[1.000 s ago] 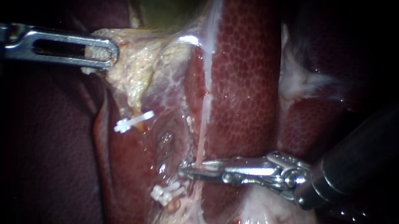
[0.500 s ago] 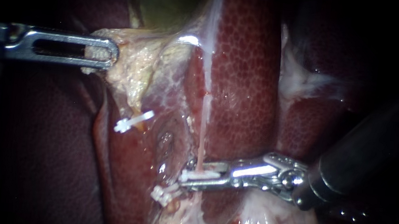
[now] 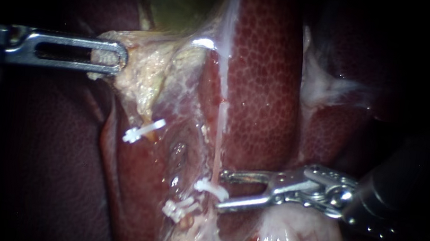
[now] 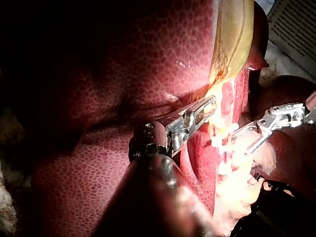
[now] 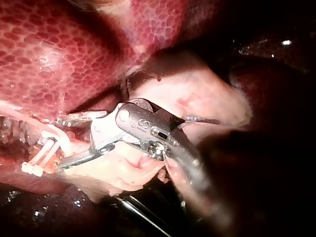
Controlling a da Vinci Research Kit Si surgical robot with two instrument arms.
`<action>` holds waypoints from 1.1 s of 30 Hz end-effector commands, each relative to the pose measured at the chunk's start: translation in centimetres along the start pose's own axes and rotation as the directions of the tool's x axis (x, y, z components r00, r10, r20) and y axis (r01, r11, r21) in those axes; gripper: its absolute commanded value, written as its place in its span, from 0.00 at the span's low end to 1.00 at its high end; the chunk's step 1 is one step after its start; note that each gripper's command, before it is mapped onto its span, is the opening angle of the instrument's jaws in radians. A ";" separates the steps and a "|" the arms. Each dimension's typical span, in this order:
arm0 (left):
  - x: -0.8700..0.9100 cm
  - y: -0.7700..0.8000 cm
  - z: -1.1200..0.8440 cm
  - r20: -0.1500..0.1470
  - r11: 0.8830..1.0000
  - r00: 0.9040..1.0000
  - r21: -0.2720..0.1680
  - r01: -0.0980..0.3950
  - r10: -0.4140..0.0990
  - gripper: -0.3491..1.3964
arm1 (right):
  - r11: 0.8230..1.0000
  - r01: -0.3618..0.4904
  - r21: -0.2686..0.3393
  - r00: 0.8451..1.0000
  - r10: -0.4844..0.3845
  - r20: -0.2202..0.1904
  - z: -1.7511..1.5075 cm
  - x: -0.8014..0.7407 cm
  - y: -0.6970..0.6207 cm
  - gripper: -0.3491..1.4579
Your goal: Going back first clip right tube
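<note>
**Clip on right tube, jaws apart beside it**

Right instrument (image 3: 221, 190): jaws spread, holding nothing, tips just beside the white clip (image 3: 211, 188). Clip low on the right tube (image 3: 219, 137), near the liver's (image 3: 266, 88) lower edge. Left instrument (image 3: 119, 57): jaws pinching pale tissue (image 3: 140, 75) under the gallbladder (image 3: 185, 0).

Risks: lower jaw catching clip or tube on a crooked pull-back, tearing the thin tube; left hold slipping, tube swinging into the jaws.

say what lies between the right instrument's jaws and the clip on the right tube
Nothing. In the endoscope view the clip on the right tube sits at the mouth of the right instrument, whose jaws stand open.
</note>
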 end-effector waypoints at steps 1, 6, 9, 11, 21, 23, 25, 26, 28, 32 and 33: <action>0.00 0.00 0.00 0.000 1.000 1.000 0.000 0.000 0.000 0.00 | 1.000 0.017 0.003 1.000 -0.017 0.000 -0.07 0.04 -0.02 0.52; 0.00 0.00 0.00 0.000 1.000 1.000 0.000 0.000 0.000 0.00 | 0.996 0.086 0.021 0.996 -0.086 -0.006 -0.34 0.23 -0.15 0.52; 0.00 0.00 0.00 0.000 1.000 1.000 0.000 0.000 0.000 0.00 | 0.992 0.119 0.034 0.993 -0.118 -0.024 -0.50 0.43 -0.26 0.52; 0.00 0.00 0.00 0.000 1.000 1.000 0.000 0.000 0.000 0.00 | 0.988 0.147 0.043 0.988 -0.145 -0.045 -0.61 0.60 -0.34 0.52; 0.02 0.00 0.03 0.002 1.000 1.000 -0.002 -0.001 0.001 0.00 | 0.969 0.240 0.054 0.968 -0.234 -0.094 -1.04 1.17 -0.62 0.52; 0.03 0.00 0.04 0.002 1.000 1.000 -0.003 -0.001 0.001 0.00 | 0.967 0.250 0.055 0.965 -0.244 -0.099 -1.07 1.24 -0.65 0.52; 0.04 0.00 0.06 0.004 1.000 1.000 -0.004 -0.002 0.002 0.00 | 0.966 0.252 0.056 0.964 -0.246 -0.099 -1.08 1.27 -0.67 0.52; 0.05 0.00 0.07 0.004 1.000 1.000 -0.004 -0.002 0.002 0.00 | 0.967 0.249 0.057 0.965 -0.243 -0.099 -1.09 1.28 -0.69 0.52; 0.08 0.01 0.11 0.007 1.000 1.000 -0.007 -0.004 0.004 0.00 | 0.965 0.255 0.057 0.964 -0.249 -0.098 -1.08 1.28 -0.70 0.52; 0.15 0.02 0.23 0.007 1.000 1.000 -0.005 -0.007 0.007 0.00 | 0.965 0.255 0.057 0.964 -0.248 -0.099 -1.08 1.28 -0.69 0.52; 0.17 0.03 0.27 0.008 1.000 1.000 -0.001 -0.008 0.008 0.00 | 0.965 0.255 0.057 0.964 -0.248 -0.098 -1.08 1.28 -0.69 0.52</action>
